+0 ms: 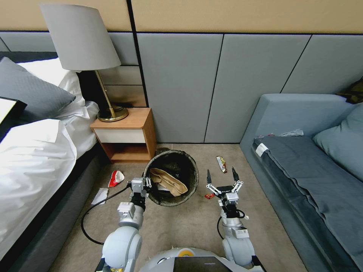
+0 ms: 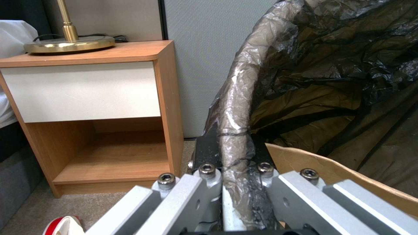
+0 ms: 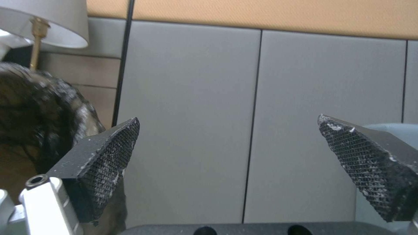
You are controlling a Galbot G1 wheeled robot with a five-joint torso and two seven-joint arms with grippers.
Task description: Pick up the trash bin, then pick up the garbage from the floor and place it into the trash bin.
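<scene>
The left gripper (image 1: 146,184) is clamped on the near-left rim of the trash bin (image 1: 189,187), which holds a tan paper bag (image 1: 169,182) (black liner folded over the rim). To its right the right gripper (image 1: 221,176) hovers with fingers spread wide, a small red scrap (image 1: 209,196) just beside it and a snack wrapper (image 1: 221,164) on the carpet beyond.

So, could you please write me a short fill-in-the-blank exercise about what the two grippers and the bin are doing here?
1. The left gripper is shut on the ____ of the round trash bin lined with a black bag.
2. The right gripper, beside the bin, has its fingers ____.
3. A tan paper bag lies ____ the bin.
4. The small red scrap lies on the beige ____ near the right gripper.

Missing words: rim; open; inside; carpet
</scene>
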